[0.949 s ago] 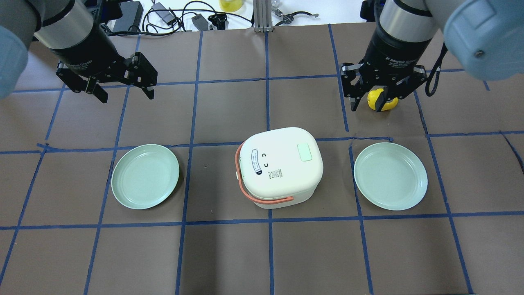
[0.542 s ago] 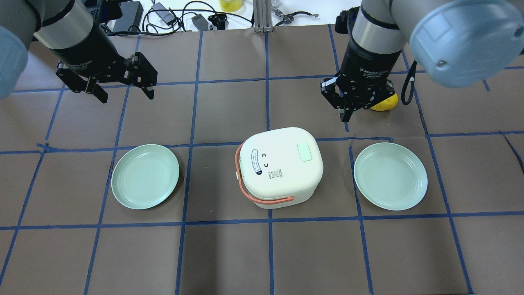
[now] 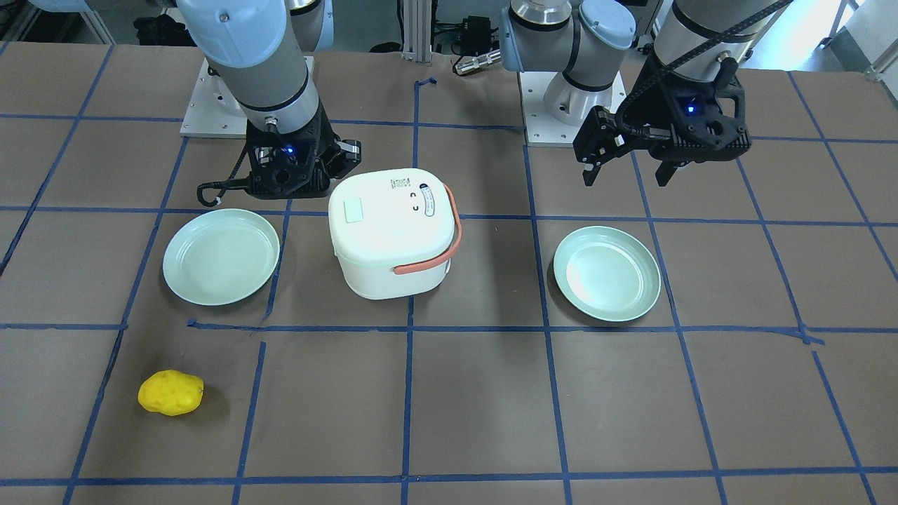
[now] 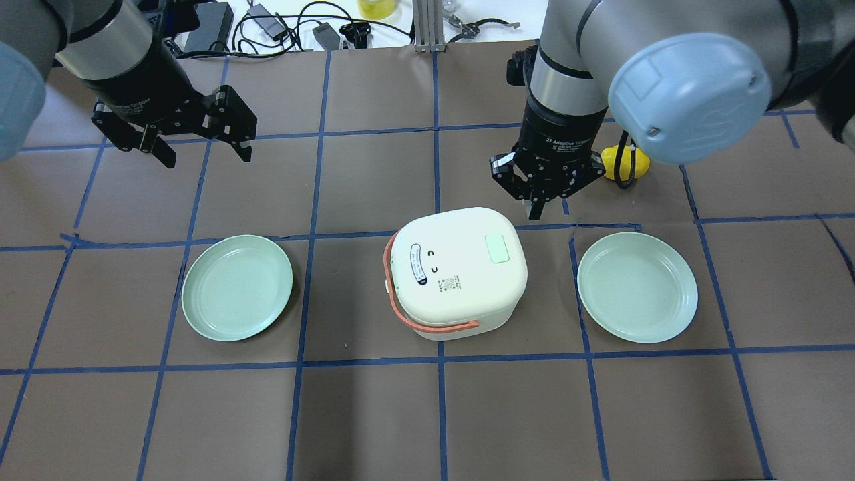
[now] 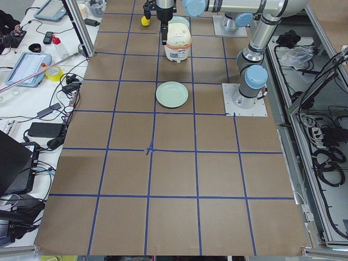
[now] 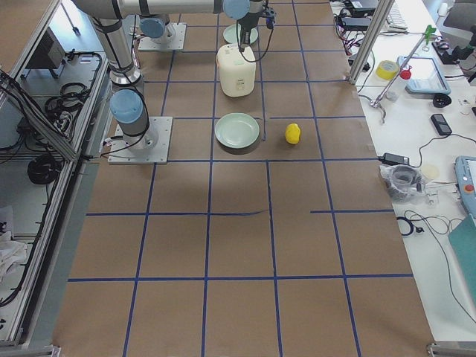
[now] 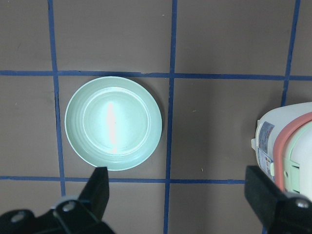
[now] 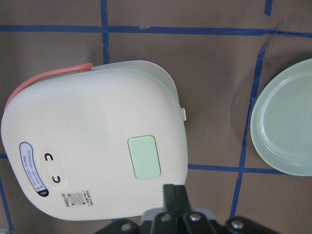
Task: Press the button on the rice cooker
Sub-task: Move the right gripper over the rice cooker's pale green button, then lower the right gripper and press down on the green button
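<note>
The white rice cooker [image 4: 457, 270] with an orange handle stands mid-table. Its pale green button [image 4: 497, 248] is on the lid and also shows in the right wrist view [image 8: 144, 157]. My right gripper [image 4: 534, 208] is shut and empty. It points down just past the cooker's far right edge, close to the button. In the right wrist view its joined fingertips [image 8: 174, 194] sit right beside the button. My left gripper [image 4: 207, 157] is open and empty, far to the left over bare table.
Two pale green plates flank the cooker, the left plate [image 4: 237, 287] and the right plate [image 4: 636, 287]. A yellow toy [image 4: 624, 162] lies behind my right arm. Cables and clutter line the table's far edge.
My right gripper has shut, left its place over the yellow toy and moved left and nearer to the cooker's lid. The left arm has not moved.
</note>
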You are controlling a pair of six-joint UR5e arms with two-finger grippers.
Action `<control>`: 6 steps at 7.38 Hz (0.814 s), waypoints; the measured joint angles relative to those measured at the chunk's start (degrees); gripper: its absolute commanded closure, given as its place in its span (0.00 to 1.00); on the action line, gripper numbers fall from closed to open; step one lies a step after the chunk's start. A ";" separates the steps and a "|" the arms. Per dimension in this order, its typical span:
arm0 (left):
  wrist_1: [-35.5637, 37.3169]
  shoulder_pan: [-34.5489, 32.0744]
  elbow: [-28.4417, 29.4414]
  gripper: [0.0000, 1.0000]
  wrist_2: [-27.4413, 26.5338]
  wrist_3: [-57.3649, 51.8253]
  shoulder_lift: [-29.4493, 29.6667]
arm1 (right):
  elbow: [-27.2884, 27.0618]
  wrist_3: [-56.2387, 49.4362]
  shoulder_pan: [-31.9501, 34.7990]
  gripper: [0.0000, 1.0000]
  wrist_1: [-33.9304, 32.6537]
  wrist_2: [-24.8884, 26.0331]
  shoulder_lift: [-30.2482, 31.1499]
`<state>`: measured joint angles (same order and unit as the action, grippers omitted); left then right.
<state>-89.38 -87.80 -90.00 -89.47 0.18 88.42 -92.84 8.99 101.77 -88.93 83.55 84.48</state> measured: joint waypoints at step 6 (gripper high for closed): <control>0.00 0.00 0.00 0.00 0.00 0.02 0.00 | -3.19 -0.26 0.21 1.00 -3.47 -1.45 -2.08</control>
<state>-89.38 -87.80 -90.00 -89.47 0.20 88.42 -96.03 8.73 101.98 -92.40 82.10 82.39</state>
